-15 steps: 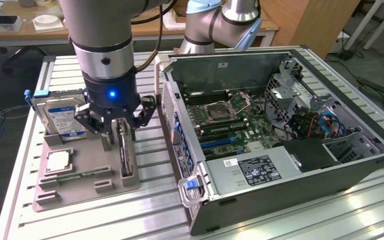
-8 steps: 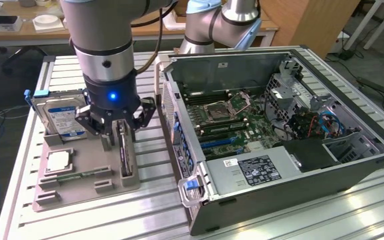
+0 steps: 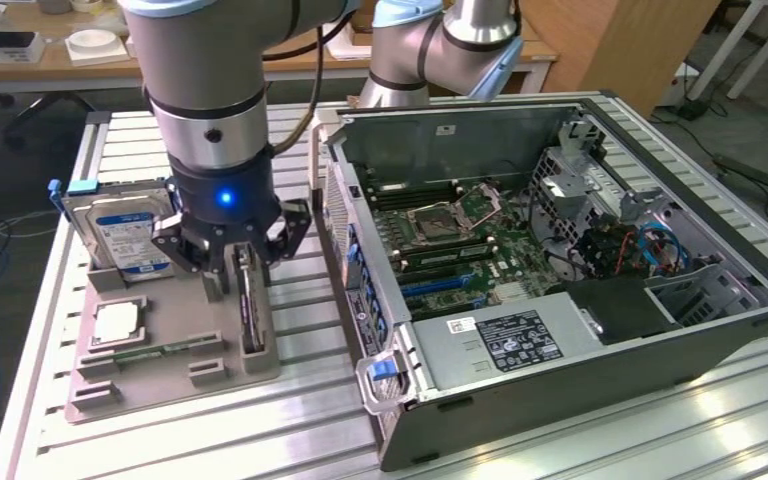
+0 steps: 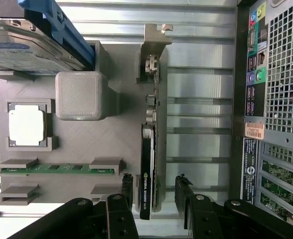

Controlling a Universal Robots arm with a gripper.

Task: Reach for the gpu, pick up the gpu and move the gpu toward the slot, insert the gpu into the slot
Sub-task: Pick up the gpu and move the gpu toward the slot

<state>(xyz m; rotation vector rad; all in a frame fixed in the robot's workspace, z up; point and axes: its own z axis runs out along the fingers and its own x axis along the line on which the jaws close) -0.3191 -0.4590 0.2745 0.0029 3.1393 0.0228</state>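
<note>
The gpu (image 3: 251, 310) stands on edge in a groove of the grey holder tray (image 3: 157, 385), left of the open computer case in the exterior view. In the wrist view the gpu (image 4: 148, 139) is a thin dark card with its metal bracket (image 4: 153, 37) at the far end. My gripper (image 3: 244, 275) is lowered over the card's near end. It is open, with one black finger (image 4: 128, 191) on each side of the card and a small gap beside it. The slot (image 3: 440, 285) is a long blue connector on the green motherboard (image 3: 478, 240) inside the case.
The tray (image 4: 111, 144) also holds a silver hard drive (image 3: 124, 235) with a blue-white label, a square processor chip (image 3: 117, 322) and a memory stick (image 3: 157, 350). The case (image 3: 598, 330) lies open on the slatted metal table; its rear panel (image 4: 270, 99) is close beside the tray.
</note>
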